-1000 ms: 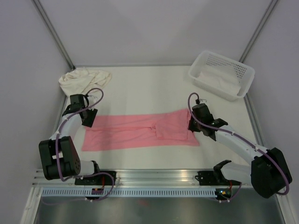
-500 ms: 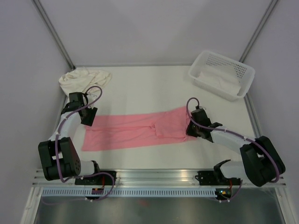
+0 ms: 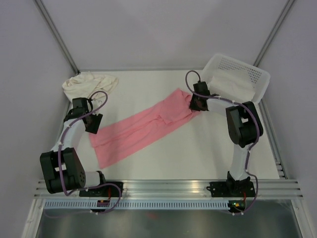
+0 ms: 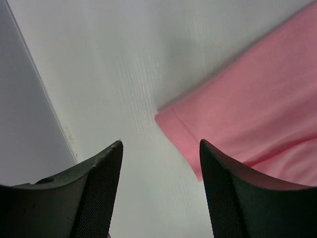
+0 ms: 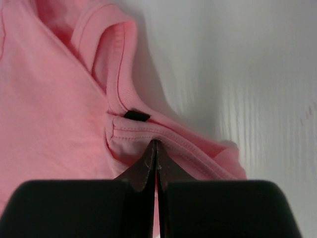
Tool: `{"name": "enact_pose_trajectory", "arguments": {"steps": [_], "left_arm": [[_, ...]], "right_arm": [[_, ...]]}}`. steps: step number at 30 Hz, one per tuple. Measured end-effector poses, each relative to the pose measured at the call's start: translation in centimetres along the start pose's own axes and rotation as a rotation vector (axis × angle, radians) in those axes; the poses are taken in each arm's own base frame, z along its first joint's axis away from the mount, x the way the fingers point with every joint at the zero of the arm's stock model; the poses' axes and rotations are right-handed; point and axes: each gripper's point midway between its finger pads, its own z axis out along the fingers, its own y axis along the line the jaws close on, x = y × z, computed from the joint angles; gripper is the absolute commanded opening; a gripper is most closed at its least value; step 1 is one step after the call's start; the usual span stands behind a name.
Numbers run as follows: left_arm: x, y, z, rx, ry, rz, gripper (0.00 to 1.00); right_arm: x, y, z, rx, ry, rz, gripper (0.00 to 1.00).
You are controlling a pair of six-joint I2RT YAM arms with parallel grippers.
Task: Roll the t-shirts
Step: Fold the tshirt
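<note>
The salmon pink t-shirt (image 3: 143, 126), folded into a long strip, lies slantwise from near left to far right. My right gripper (image 3: 194, 105) is shut on its collar end, near the basket. In the right wrist view the shut jaws (image 5: 156, 145) pinch the stitched collar hem of the pink t-shirt (image 5: 49, 99), just below a small black tag. My left gripper (image 3: 93, 129) hovers open by the strip's left end. A corner of the pink t-shirt (image 4: 247, 114) lies just ahead of its right finger (image 4: 233, 198), with bare table between the fingers. The cream t-shirt (image 3: 89, 82) lies crumpled at the far left.
A white perforated basket (image 3: 257, 75) with white cloth in it stands at the far right corner, just behind the right gripper. A side wall (image 4: 25, 124) runs close along the left of the left gripper. Metal rails border the table's near edge (image 3: 163, 186).
My right gripper has swung from mid-right to the far side, toward the basket, dragging the collar end; the pink strip has turned from level to slanted. The left gripper has hardly moved.
</note>
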Motion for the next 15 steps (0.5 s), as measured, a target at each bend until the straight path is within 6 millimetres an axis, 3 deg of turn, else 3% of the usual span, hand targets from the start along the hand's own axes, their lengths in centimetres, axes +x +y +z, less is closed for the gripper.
{"name": "enact_pose_trajectory", "arguments": {"steps": [4,9,15], "left_arm": [[0.0,0.0,0.0,0.002,0.001,-0.004,0.69],[0.4,-0.6,1.0,0.02,0.027,-0.021,0.68],[0.2,-1.5,2.6,0.032,0.043,-0.016,0.66]], "right_arm": [[-4.7,2.9,3.8,-0.03,-0.045,-0.032,0.0],[-8.1,5.8,7.1,-0.081,-0.06,-0.06,0.0],[-9.5,6.7,7.3,-0.091,-0.055,-0.114,0.02]]}}
